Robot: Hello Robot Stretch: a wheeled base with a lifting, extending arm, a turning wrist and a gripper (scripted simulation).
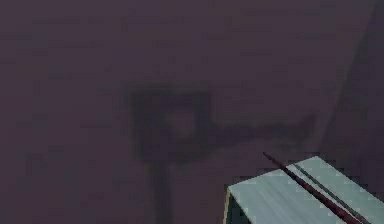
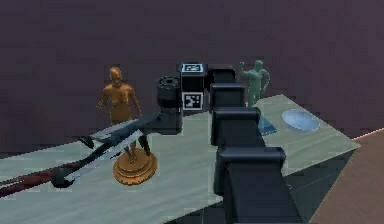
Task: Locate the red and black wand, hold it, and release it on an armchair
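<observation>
A thin dark red and black wand (image 2: pixel 30 181) shows against the pale green table (image 2: pixel 175 185) at the arm side view's lower left. It shows again as a dark red stick (image 1: pixel 316 188) across the table corner (image 1: pixel 268 200) at the forward view's lower right. The dark arm reaches up from the bottom edge. Its gripper (image 2: pixel 78 160) stretches left over the tabletop, with its fingertips near the wand's end. I cannot tell whether it holds anything.
A bronze figure statue (image 2: pixel 123 105) on a round base stands on the table just behind the fingers. A teal figure (image 2: pixel 257 80), a pale blue plate (image 2: pixel 300 120) and a small blue flat thing (image 2: pixel 268 127) sit at the table's right. A dark purple wall (image 1: pixel 120 60) is close ahead.
</observation>
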